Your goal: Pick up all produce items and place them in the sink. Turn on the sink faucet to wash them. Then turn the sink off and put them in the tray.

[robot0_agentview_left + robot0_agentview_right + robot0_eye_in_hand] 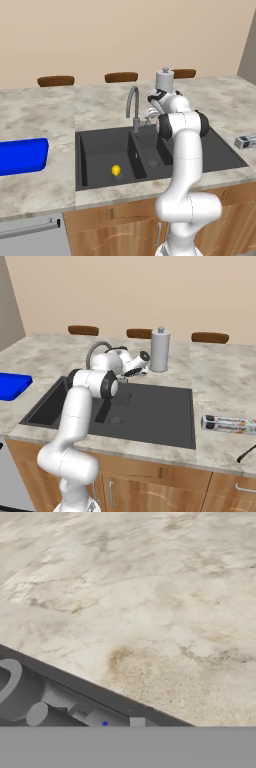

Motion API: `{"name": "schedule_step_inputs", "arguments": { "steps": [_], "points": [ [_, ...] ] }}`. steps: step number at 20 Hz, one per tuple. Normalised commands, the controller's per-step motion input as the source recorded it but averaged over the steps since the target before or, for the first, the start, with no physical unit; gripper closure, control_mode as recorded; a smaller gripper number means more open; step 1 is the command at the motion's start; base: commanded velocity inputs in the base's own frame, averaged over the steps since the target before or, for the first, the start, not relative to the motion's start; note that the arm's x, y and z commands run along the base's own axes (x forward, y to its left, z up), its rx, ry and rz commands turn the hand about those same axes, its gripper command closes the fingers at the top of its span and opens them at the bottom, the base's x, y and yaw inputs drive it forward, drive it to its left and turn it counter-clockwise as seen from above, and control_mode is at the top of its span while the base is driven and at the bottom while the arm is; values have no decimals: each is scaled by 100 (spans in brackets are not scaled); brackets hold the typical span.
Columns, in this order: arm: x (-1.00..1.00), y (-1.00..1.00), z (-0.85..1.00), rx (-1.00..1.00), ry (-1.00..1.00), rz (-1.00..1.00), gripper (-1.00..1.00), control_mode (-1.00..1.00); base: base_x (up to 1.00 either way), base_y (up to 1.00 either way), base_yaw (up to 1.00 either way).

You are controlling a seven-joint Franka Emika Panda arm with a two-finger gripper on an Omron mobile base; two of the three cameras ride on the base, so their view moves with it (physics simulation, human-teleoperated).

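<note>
White arm segments fill the near foreground of both base views, rising from the cabinet front and bending over the sink (100, 150). At the end of the arm, the claw (151, 111) sits behind the rear rim of the sink, beside the base of the sink faucet (133, 106); whether it is open or closed, and whether it grips anything, cannot be told, since its fingers are hidden or too small to read. The lemon-like fruit (116, 170) lies on the floor of the large left basin, near the drain, well apart from the claw and lower than it. Between the two stands the faucet's gooseneck and the divider of the basins. A white paper-towel roll (160, 350) stands upright on the tabletop (35, 115) just behind the claw. The blue tray (22, 156) rests on the tabletop left of the sink, well apart from the fruit. A boxed roll (229, 424) lies on the tabletop right of the sink. Marbled tabletop and part of the faucet's grey base show in the hand view.
</note>
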Motion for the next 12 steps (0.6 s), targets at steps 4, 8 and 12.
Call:
{"name": "schedule_step_inputs", "arguments": {
  "steps": [4,8,12],
  "points": [
    [0,-54,-45,0,4,-11,100,-100,0,0,0],
    [0,-54,-44,0,5,-11,100,-100,0,0,0],
    [0,-53,-47,0,3,-10,100,-100,0,0,0]
  ]
}}
